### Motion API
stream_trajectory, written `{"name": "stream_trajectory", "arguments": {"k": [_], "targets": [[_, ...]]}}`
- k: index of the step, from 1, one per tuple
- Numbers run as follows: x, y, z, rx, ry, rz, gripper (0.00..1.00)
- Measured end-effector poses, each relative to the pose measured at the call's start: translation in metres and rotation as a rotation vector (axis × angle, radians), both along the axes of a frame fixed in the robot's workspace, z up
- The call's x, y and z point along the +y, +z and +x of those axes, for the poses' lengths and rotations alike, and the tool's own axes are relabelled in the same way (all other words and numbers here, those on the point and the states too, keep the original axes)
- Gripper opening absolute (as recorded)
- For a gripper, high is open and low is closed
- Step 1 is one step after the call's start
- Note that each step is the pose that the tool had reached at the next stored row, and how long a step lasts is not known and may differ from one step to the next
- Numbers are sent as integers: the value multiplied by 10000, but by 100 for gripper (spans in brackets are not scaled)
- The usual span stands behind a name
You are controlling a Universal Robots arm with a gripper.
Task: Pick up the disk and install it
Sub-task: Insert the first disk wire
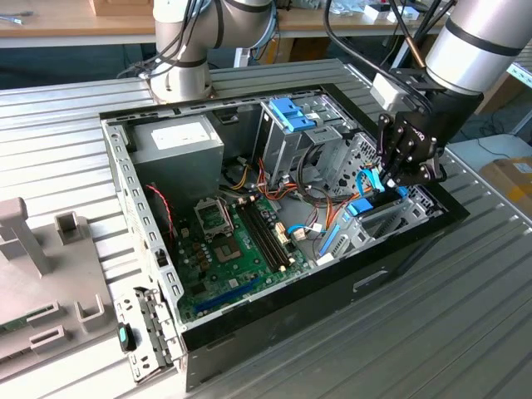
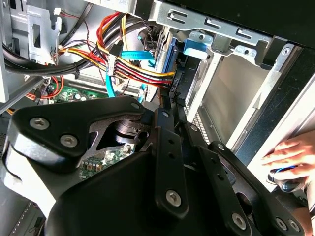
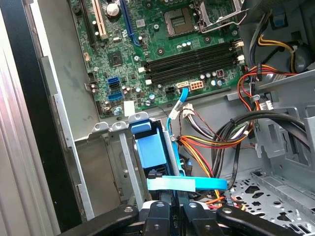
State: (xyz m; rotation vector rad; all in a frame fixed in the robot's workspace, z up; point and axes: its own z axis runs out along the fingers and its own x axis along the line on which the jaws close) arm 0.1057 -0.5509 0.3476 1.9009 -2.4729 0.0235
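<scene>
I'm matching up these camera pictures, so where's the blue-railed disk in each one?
Exterior view: disk in the drive bay by the tool, toward the exterior view's right.
Second wrist view: disk beside the coloured wire bundle.
First wrist view: disk in the drive bay.
Shared landmark: green motherboard.

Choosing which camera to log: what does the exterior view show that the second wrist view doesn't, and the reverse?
Exterior view: the grey power supply in a corner of the case and the arm's base behind the case. Second wrist view: a person's hand beyond the case's wall. Both: the gripper close above the disk, which sits on edge in its bay, and the coloured wire bundle.
</scene>
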Motion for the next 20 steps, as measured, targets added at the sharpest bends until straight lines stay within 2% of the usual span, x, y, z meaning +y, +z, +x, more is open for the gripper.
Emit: {"name": "stream_trajectory", "arguments": {"k": [4, 5, 8, 9, 11, 13, 15, 16, 17, 19, 20], "targets": [[0, 0, 0, 4, -4, 0, 16], [0, 0, 1, 37, -2, -1, 16], [0, 0, 0, 53, -4, -1, 16], [0, 0, 1, 119, -3, -16, 16], [0, -1, 0, 124, -5, -16, 16], [0, 7, 1, 194, -44, -24, 16], [0, 18, 9, 250, -77, -65, 16], [0, 19, 19, 295, -120, -114, 16], [0, 19, 28, 352, -211, -166, 16], [1, 18, 34, 454, -245, -171, 16], [1, 18, 38, 546, -246, -172, 16]]}}
